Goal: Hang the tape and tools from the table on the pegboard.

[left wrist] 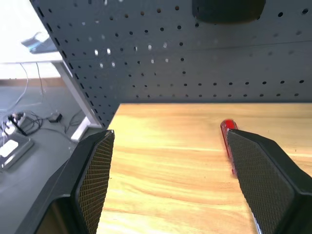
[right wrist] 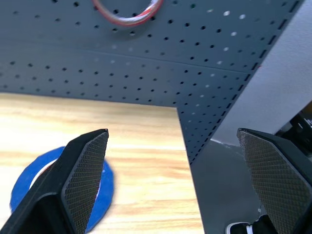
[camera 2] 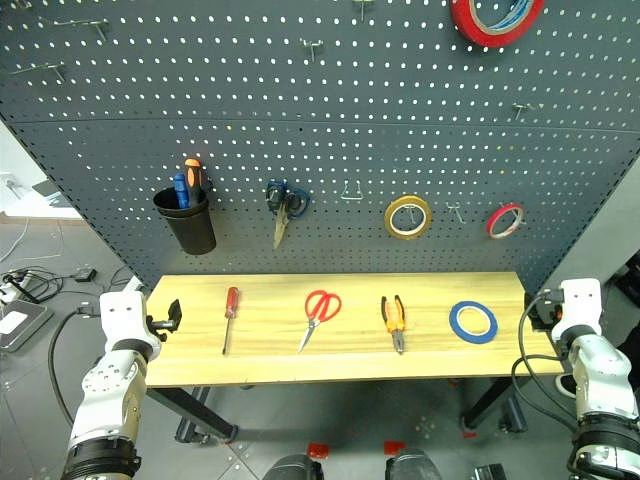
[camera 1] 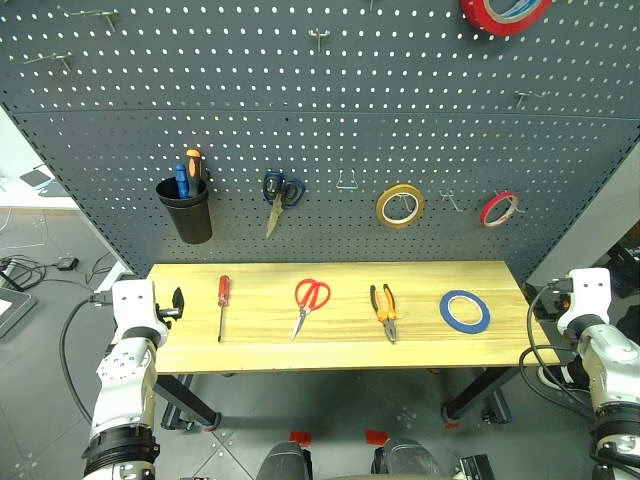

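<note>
On the long light wooden table, four things lie in a row, all well apart. Taking the red-handled scissors near the table's middle as the landmark: the slim red-handled screwdriver lies to their left, the pliers with orange-and-black handles to their right, and the thin flat ring of blue tape further right, beyond the pliers. Behind them stands the large dark grey pegboard with its metal hooks.

The left gripper hangs off the table's left end, fingers spread wide, nothing between them; the right gripper hangs off the right end near the tape, likewise agape and empty.

The tape will probably be light but flat against the wood (awkward to get a finger under); pinching across its band at the near edge seems best. The pliers look the heaviest and stiffest, so take them near the joint. The scissors' loops suit a hook; grip the blades.
</note>
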`<state>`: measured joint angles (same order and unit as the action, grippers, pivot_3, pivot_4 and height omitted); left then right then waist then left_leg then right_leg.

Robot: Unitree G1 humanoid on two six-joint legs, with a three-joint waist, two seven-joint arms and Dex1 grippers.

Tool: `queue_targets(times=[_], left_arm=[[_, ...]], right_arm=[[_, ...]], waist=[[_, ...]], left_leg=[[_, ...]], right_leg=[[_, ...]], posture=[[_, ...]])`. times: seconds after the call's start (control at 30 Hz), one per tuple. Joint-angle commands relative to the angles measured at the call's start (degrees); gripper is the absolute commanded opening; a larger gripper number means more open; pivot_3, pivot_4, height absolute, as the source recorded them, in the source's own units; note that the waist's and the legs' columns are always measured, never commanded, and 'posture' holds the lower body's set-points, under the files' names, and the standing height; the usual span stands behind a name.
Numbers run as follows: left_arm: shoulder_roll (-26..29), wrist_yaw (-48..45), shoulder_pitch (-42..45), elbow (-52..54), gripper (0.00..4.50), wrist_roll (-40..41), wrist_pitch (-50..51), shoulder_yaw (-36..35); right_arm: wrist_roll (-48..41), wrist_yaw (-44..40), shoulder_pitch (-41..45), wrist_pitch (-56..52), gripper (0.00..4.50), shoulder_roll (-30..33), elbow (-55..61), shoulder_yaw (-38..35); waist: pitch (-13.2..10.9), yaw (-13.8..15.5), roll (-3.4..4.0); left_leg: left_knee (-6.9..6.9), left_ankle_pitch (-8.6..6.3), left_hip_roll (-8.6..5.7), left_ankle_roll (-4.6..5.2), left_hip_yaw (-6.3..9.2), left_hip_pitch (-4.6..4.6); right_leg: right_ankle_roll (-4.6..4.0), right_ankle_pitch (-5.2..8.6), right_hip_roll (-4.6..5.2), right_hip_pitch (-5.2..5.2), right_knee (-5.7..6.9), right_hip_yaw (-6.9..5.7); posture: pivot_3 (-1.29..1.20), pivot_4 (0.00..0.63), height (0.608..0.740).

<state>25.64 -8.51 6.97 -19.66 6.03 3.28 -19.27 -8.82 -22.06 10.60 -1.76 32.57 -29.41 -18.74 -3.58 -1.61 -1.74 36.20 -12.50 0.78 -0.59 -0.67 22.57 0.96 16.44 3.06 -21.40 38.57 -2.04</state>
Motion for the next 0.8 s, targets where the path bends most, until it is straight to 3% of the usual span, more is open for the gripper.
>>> queue_targets(times=[0.03,0.23,0.43,0.6,0.8], left_arm=[[3.0,-6.0,0.3,8.3,3.87,-2.3,-1.1,5.2],[4.2,-15.3,0.4,15.8,3.87,-2.4,1.1,13.2],[5.0,-27.6,3.4,20.4,3.87,1.2,5.5,20.0],[4.7,-35.7,8.1,20.7,3.87,2.8,8.6,24.8],[2.7,-40.2,13.7,16.4,3.87,2.0,7.0,28.5]], right_arm=[[1.9,-2.9,-2.9,-2.0,4.5,0.2,7.6,4.3],[3.7,-5.5,-7.2,-6.8,4.5,0.4,17.5,10.0],[2.8,-8.7,-6.8,-14.3,4.5,1.3,24.8,13.1],[3.2,-11.3,-2.2,-20.1,4.5,2.8,25.7,15.3],[3.8,-14.4,7.2,-27.0,4.5,3.7,18.1,18.6]], waist=[[-0.3,0.0,0.09],[-3.0,0.0,0.79],[-6.8,-0.3,0.53],[-9.8,-0.4,0.42],[-12.9,-0.8,0.24]], left_leg=[[-0.02,0.0,0.0,0.0,-0.01,-0.05],[-0.09,0.0,-0.01,0.01,-0.1,-0.11],[-0.11,0.0,0.06,0.0,-0.1,0.04],[-0.11,0.0,0.04,0.01,-0.12,0.38],[-0.09,0.0,0.01,0.02,-0.09,0.82]], right_leg=[[-0.02,0.01,0.0,0.04,0.0,0.01],[-0.1,0.07,0.06,0.06,-0.04,0.09],[-0.09,0.09,-0.01,-0.11,-0.03,0.06],[-0.01,0.13,0.02,-0.43,-0.03,0.07],[-0.23,-0.02,0.05,-0.88,0.05,0.0]], posture=[[-0.04,0.086,0.74],[-0.08,0.155,0.74],[-0.12,0.239,0.74],[-0.14,0.304,0.74],[-0.15,0.36,0.74]])
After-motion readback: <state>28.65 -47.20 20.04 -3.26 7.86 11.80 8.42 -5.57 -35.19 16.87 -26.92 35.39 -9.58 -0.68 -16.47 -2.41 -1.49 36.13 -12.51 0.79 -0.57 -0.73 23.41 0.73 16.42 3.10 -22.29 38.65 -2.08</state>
